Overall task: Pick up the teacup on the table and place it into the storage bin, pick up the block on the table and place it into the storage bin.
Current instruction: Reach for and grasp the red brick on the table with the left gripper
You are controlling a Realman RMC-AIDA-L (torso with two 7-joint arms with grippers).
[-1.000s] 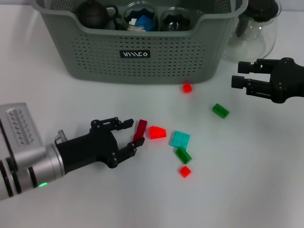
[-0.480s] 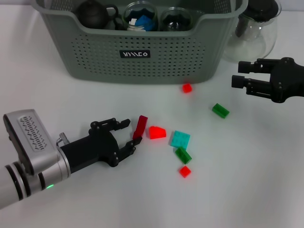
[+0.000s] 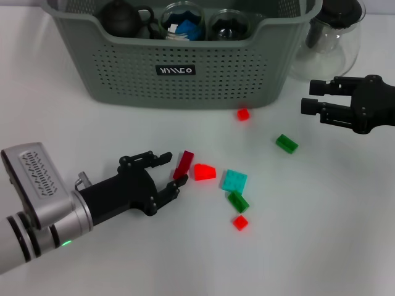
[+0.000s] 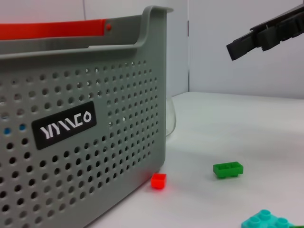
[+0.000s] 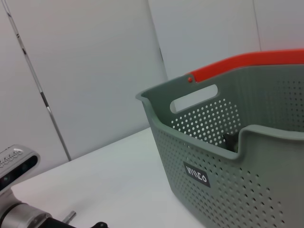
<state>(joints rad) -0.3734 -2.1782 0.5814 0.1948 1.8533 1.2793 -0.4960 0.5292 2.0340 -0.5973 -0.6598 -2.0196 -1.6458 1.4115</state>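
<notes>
Two views give you what the head view hides: the perforated grey-green storage bin has an orange-red handle. Left gripper lies low on the white counter, fingers wide around the dark red block. Right gripper hovers open near the glass pitcher.

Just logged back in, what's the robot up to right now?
The left pincer is low over the table, open around the dark red block, which stands tilted between its fingertips. Other loose blocks lie nearby: a bright red one, a teal one and green ones. The right pincer hangs idle above the table near the glass pitcher. The storage bin already holds a dark teapot and glass cups.
</notes>
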